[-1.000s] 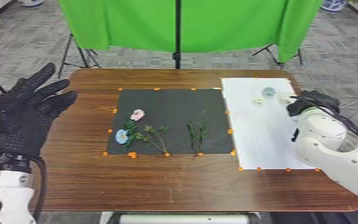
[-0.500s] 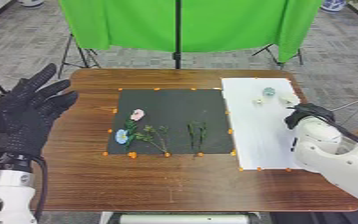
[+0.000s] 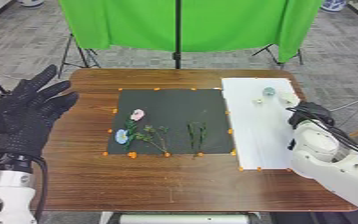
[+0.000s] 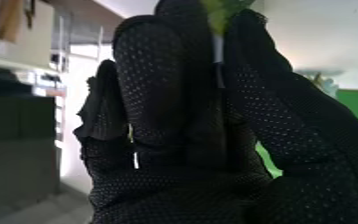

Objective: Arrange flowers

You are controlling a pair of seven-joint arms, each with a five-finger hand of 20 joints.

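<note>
Flower piece (image 4: 218, 11) in right hand (image 3: 309, 111): partly hidden, blurred, cut off.

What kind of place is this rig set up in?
Probably a lab or office-type workspace: grey carpet floor, a green backdrop hung behind the table, and orange marks around the dark mat.

table (image 3: 104, 185): smooth wood | drape (image 3: 131, 25): cloth | dark sheet (image 3: 171, 107): matt | left robot hand (image 3: 22, 122): textured fabric
</note>
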